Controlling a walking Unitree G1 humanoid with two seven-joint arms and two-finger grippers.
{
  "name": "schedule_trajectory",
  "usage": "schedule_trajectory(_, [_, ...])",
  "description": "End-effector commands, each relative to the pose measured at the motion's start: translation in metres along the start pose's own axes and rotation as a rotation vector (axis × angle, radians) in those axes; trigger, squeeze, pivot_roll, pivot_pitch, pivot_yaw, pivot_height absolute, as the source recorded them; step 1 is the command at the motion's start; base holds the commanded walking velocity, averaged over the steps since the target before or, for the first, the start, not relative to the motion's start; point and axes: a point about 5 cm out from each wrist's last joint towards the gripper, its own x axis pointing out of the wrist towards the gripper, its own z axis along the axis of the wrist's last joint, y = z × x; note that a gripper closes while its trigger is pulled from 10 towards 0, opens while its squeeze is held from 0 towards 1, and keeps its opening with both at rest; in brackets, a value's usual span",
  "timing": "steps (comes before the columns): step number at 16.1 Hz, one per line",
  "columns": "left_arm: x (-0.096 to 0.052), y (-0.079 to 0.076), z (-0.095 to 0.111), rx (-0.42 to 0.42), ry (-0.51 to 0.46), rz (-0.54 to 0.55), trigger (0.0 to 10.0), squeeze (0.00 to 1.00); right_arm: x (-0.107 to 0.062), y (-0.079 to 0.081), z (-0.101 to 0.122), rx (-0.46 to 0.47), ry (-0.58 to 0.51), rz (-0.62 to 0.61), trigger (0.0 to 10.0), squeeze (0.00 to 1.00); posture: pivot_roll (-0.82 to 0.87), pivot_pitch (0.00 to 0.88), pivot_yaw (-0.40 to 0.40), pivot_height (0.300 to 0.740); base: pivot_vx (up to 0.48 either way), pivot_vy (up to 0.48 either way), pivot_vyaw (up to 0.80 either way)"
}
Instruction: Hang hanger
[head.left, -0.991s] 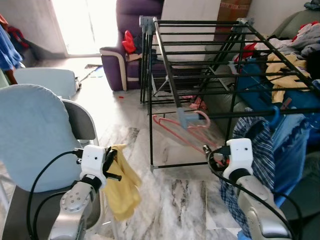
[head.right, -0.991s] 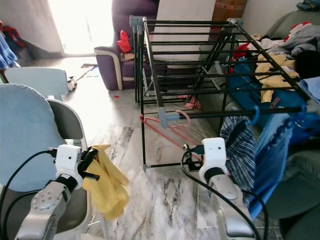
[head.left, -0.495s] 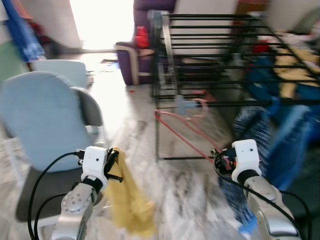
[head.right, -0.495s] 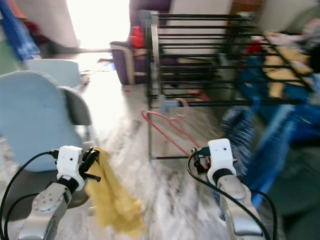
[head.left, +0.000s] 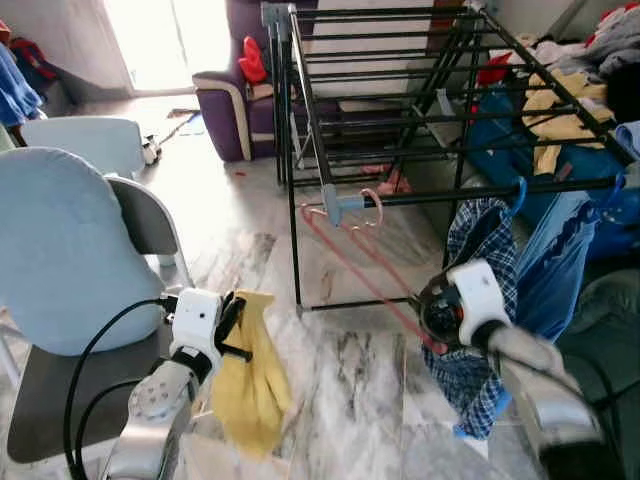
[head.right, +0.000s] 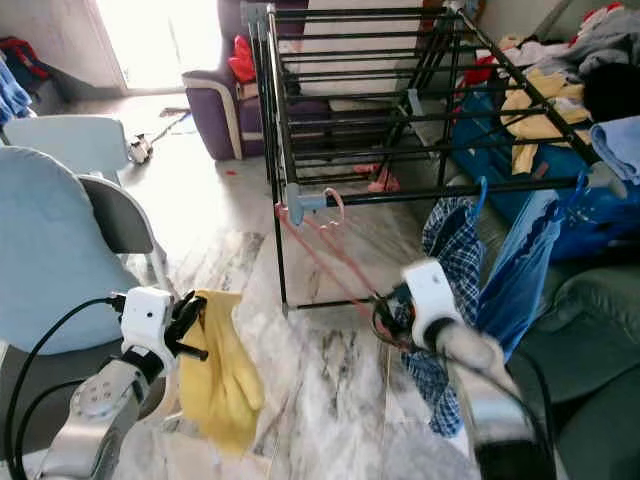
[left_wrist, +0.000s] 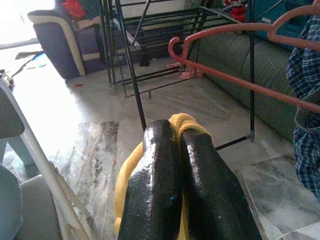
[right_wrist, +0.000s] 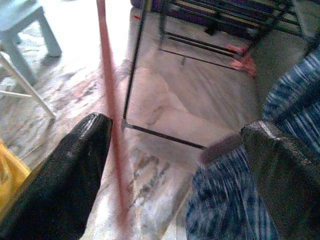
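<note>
Left eye view, chair (head.left: 60, 250) left, plaid shirt (head.left: 480, 290) right

A purple armchair (head.left: 232, 105) stands by the bright doorway. 2 pale blue chairs (head.left: 60, 250) sit on marble floor (head.left: 350, 370). Clothes, possibly laundry, heap on a sofa (head.left: 560, 110).
</note>
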Motion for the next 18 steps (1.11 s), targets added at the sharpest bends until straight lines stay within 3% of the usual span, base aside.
schedule_trajectory(1, [0.002,0.003,0.008,0.024,-0.036,0.007,10.0,0.00,0.006,-0.001,0.005,-0.012,-0.014,0.033,10.0,0.00,-0.09,0.016,-0.001,0.740,0.000,0.000,0.00])
schedule_trajectory(6, [0.000,0.005,0.008,0.032,-0.034,0.013,10.0,0.00,0.028,0.006,0.028,0.007,-0.056,0.178,10.0,0.00,-0.07,0.022,-0.005,0.740,0.000,0.000,0.00])
schedule_trajectory(9, [0.000,0.005,0.007,0.025,-0.025,0.015,10.0,0.00,0.034,0.010,0.019,0.015,-0.012,0.233,10.0,0.00,-0.07,0.028,-0.006,0.740,0.000,0.000,0.00])
schedule_trajectory(10, [0.000,0.004,0.006,0.022,-0.022,0.012,10.0,0.00,0.035,0.010,0.012,0.022,0.012,0.237,8.8,0.00,-0.07,0.029,-0.008,0.740,0.000,0.000,0.00])
schedule_trajectory(11, [0.000,0.004,0.006,0.024,-0.023,0.011,10.0,0.00,0.036,0.010,0.009,0.033,0.016,0.237,0.0,0.00,-0.07,0.029,-0.008,0.740,0.000,0.000,0.00])
schedule_trajectory(18, [0.001,0.004,0.006,0.034,-0.020,0.013,10.0,0.00,0.050,0.017,0.012,0.080,0.000,0.272,0.0,0.00,-0.06,0.033,-0.013,0.740,0.000,0.000,0.00])
